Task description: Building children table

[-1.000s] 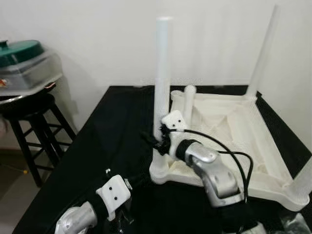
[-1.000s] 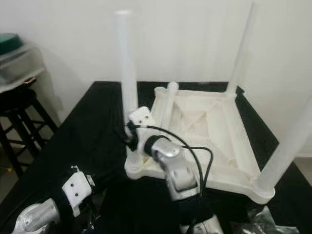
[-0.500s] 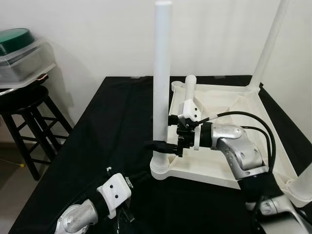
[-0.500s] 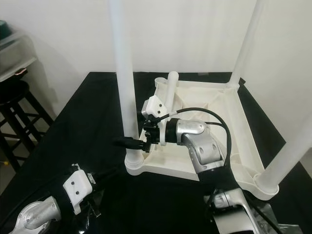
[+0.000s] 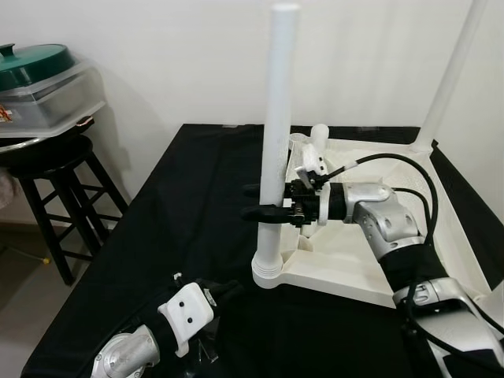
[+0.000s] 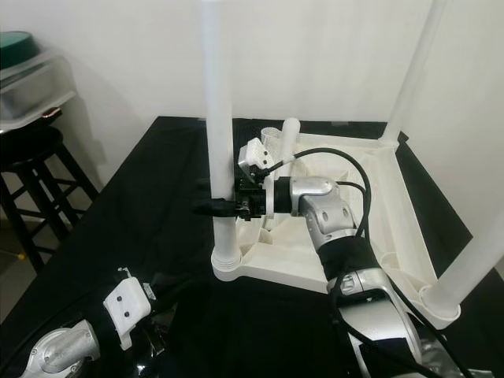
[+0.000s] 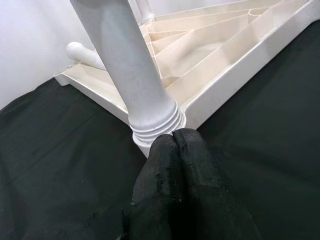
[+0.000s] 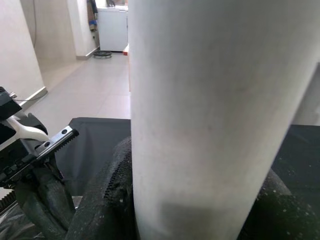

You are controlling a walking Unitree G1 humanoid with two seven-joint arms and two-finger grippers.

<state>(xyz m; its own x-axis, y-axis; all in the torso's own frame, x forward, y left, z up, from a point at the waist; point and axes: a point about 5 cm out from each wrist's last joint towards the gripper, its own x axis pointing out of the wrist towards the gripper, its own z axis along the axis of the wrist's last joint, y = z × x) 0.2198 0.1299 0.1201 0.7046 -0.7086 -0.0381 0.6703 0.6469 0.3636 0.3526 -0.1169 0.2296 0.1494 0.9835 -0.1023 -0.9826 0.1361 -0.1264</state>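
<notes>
The white children's table (image 5: 409,228) lies upside down on a black-covered surface (image 5: 181,236), its ribbed underside facing up and legs standing upright at its corners. The right gripper (image 5: 264,202) grasps the nearest leg (image 5: 276,142) partway up, one black finger on each side of the tube. The left gripper (image 7: 175,145) hovers low over the black cloth just before that leg's ribbed base, fingers pressed together and holding nothing. Well apart to the left, a black stool (image 5: 55,189) carries a clear container (image 5: 47,106) with a green lid (image 5: 31,59); its contents cannot be made out.

Near leg (image 5: 276,150) blocks the way; black cloth (image 5: 181,213) beside it lies open.
</notes>
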